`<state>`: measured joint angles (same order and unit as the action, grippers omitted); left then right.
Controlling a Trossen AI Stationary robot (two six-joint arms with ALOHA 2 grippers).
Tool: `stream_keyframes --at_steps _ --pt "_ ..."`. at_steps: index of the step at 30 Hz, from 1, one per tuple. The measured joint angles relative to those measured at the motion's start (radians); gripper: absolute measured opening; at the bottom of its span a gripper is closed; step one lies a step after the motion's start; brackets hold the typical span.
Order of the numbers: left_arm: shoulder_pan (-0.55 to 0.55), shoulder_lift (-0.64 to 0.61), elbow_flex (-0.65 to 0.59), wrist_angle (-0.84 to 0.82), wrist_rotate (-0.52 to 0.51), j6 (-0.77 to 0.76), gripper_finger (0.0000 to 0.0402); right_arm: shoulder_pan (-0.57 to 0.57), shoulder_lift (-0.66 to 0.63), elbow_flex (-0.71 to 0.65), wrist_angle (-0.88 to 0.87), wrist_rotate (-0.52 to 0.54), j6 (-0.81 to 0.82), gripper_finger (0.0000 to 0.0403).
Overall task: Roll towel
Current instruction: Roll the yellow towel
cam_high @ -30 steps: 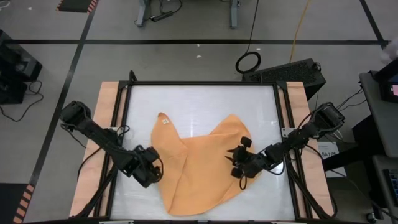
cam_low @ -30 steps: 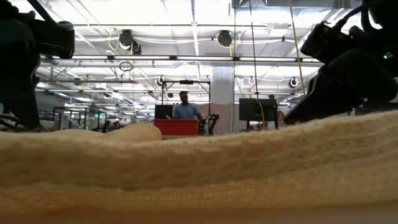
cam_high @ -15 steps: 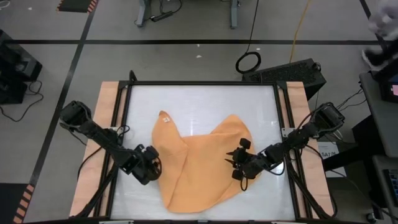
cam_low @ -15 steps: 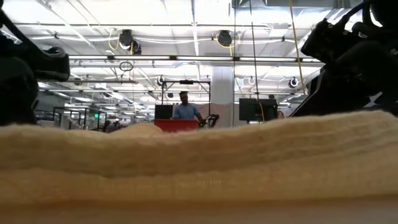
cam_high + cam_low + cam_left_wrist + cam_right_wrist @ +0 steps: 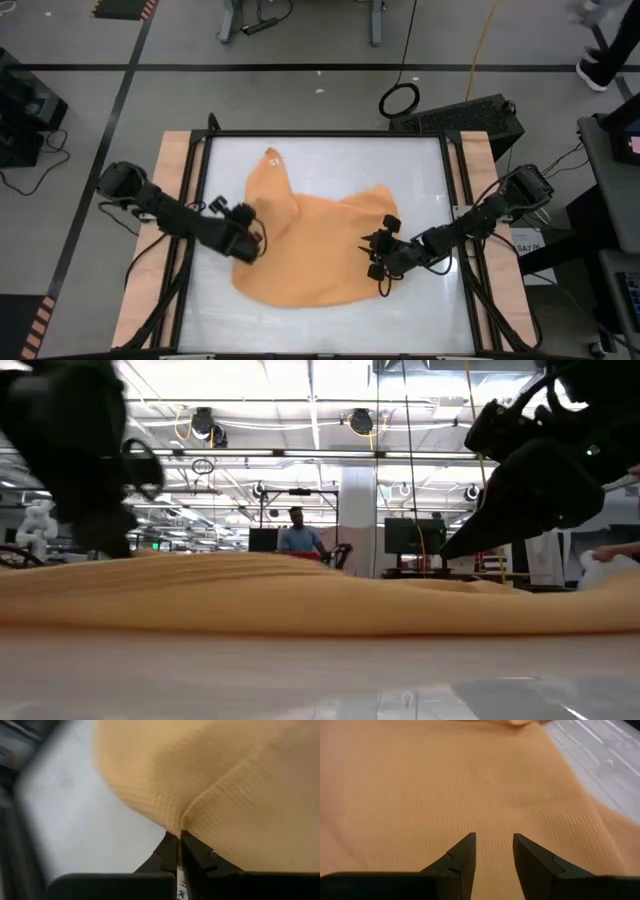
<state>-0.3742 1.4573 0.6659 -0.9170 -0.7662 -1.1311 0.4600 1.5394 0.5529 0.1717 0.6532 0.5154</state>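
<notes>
The orange-tan towel [image 5: 310, 250] lies spread on the white table [image 5: 400, 160]. One pointed corner with a small white tag [image 5: 271, 157] reaches toward the far edge. My left gripper [image 5: 248, 243] is at the towel's left edge, shut on it [image 5: 179, 840]. My right gripper [image 5: 372, 258] stands low over the towel's right part, with its fingers apart [image 5: 493, 845] and only flat cloth showing between them. In the low view the towel [image 5: 300, 595] is a low ridge across the table. My left gripper pinches the towel's left edge [image 5: 182, 822] between its two shut fingers, coming in low from the table's left. A raised crease runs from the pinch into the cloth. The rest of the towel lies on the table. One layer or several, I cannot tell. My right gripper may touch the towel, but I cannot tell.
A black frame [image 5: 205, 200] borders the tabletop, with wooden boards [image 5: 170, 180] outside it. Bare table shows at the far right and along the near edge [image 5: 350, 330]. In the room beyond, a person [image 5: 297, 535] stands by a red cart.
My left gripper has shut on the towel's left edge and moved toward the far edge. The towel has been drawn along with it. Its tagged corner now lies farther away, its near end has pulled back from the near edge, and the cloth lies flatter.
</notes>
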Motion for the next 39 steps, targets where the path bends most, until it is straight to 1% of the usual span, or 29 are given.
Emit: stream_keyframes --at_steps 3,6,8,10,14,16,18,20,22,25,27,31,34,35,37,39 --pt "0.099 0.000 0.064 -0.023 -0.127 0.116 0.0009 -0.010 0.000 0.000 -0.048 -0.041 0.050 0.0121" --pt "0.198 -0.001 0.132 0.005 -0.228 0.296 0.0010 -0.016 0.000 0.000 -0.069 -0.149 0.099 0.0121" --pt "0.264 -0.001 0.171 0.059 -0.295 0.427 0.0010 -0.016 0.000 0.000 -0.069 -0.219 0.139 0.0121" --pt "0.328 -0.001 0.198 0.130 -0.331 0.575 0.0010 -0.015 0.000 0.000 -0.069 -0.266 0.183 0.0121" --pt "0.432 -0.001 0.222 0.349 -0.323 0.871 0.0010 0.001 0.000 0.000 -0.070 -0.283 0.245 0.0121" --pt "0.472 -0.001 0.222 0.472 -0.265 0.996 0.0010 0.007 0.003 0.000 -0.066 -0.282 0.259 0.0121" --pt "0.502 -0.001 0.222 0.577 -0.195 1.090 0.0010 0.007 0.016 0.000 -0.060 -0.283 0.270 0.0121" --pt "0.524 -0.001 0.222 0.649 -0.135 1.139 0.0011 0.007 0.035 0.000 -0.046 -0.273 0.272 0.0121" --pt "0.536 -0.001 0.222 0.672 -0.106 1.140 0.0011 0.007 0.059 0.000 -0.018 -0.225 0.267 0.0121" --pt "0.539 -0.001 0.222 0.660 -0.105 1.139 0.0011 0.001 0.094 0.000 0.019 -0.165 0.255 0.0120" --pt "0.538 -0.001 0.222 0.657 -0.106 1.140 0.0011 -0.010 0.128 0.000 0.056 -0.163 0.253 0.0112" --pt "0.539 -0.001 0.222 0.649 -0.100 1.143 0.0011 -0.027 0.204 0.005 0.212 -0.244 0.224 0.0068" --pt "0.538 -0.001 0.222 0.644 -0.053 1.177 0.0011 -0.029 0.257 0.005 0.353 -0.334 0.202 0.0021" --pt "0.537 -0.001 0.222 0.643 -0.044 1.190 0.0012 -0.029 0.273 0.009 0.389 -0.354 0.195 0.0011" --pt "0.529 -0.001 0.222 0.643 -0.040 1.199 0.0022 -0.029 0.294 0.023 0.429 -0.375 0.183 0.0007" --pt "0.522 -0.023 0.221 0.627 -0.035 1.204 0.0049 -0.029 0.306 0.046 0.432 -0.377 0.180 0.0014"
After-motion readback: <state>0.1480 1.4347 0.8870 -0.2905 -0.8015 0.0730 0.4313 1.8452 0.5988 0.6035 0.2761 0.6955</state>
